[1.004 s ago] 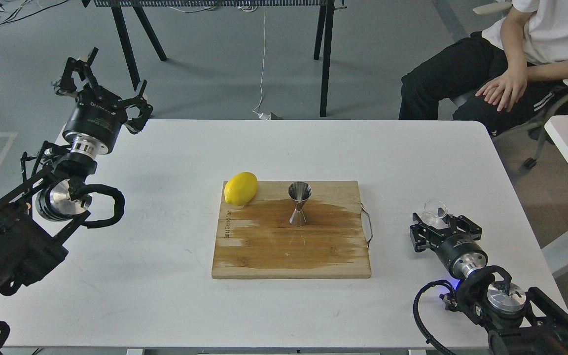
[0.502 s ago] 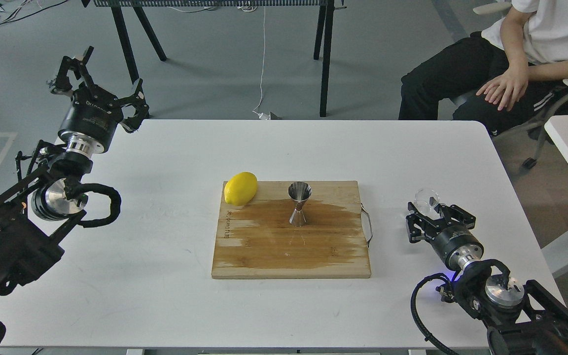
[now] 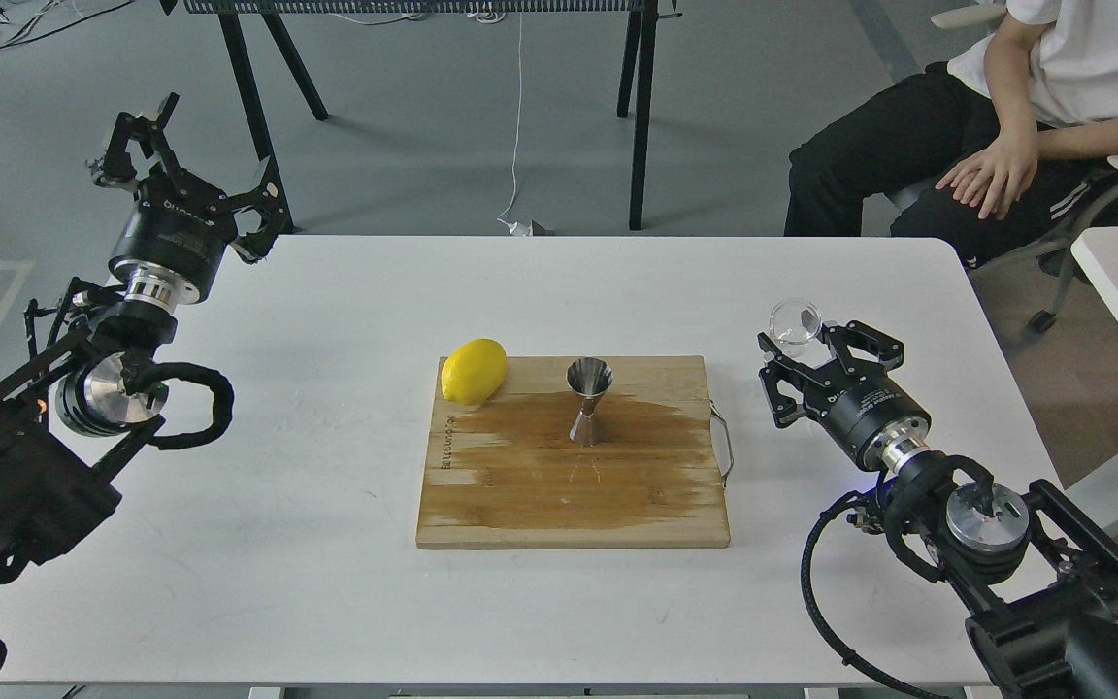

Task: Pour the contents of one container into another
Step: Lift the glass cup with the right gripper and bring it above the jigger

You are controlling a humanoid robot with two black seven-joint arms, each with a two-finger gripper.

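The steel jigger (image 3: 589, 399) stands upright on the wooden cutting board (image 3: 574, 485), near the board's back edge. To its right, above the white table, my right gripper (image 3: 805, 348) is shut on the small clear glass cup (image 3: 795, 321), which it holds up off the table, right of the board. My left gripper (image 3: 192, 160) hangs open and empty over the table's far left corner, far from both containers.
A yellow lemon (image 3: 474, 370) lies on the board's back left corner. The board carries a dark wet patch and a metal handle (image 3: 723, 442) on its right side. A seated person (image 3: 1005, 116) is at the back right. Black table legs (image 3: 641, 107) stand behind.
My right gripper has carried the glass cup up and to the left, closer to the board. The left gripper has drifted slightly left and back.
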